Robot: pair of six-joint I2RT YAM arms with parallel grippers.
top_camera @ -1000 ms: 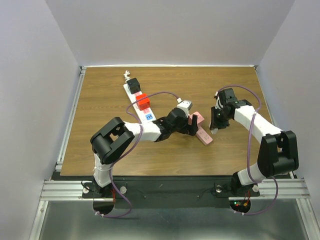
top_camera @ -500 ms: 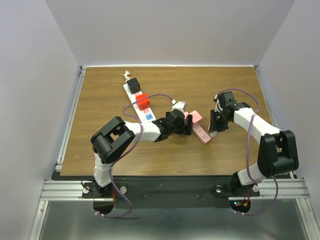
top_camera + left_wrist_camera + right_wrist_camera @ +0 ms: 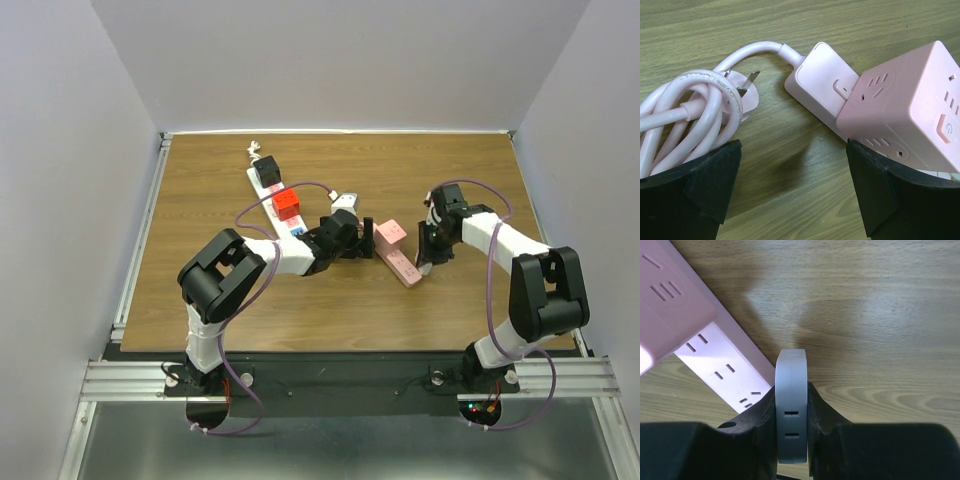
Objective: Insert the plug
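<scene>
The right claw (image 3: 791,412) is clamped tight on the grey-white plug (image 3: 791,372), held edge-on just right of the pink power strip (image 3: 722,370) lying on the bench (image 3: 880,315). The left claw (image 3: 792,180) gapes wide and empty before the strip's pink cube (image 3: 910,115) and coiled cord (image 3: 690,107). The grasp looks done. Lining the plug up and pushing it into a socket are left.

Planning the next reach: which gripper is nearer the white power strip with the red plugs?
Left. The left gripper sits just right of the white power strip's near end; the right gripper, holding the grey plug, is farther right, beyond the pink strip.
</scene>
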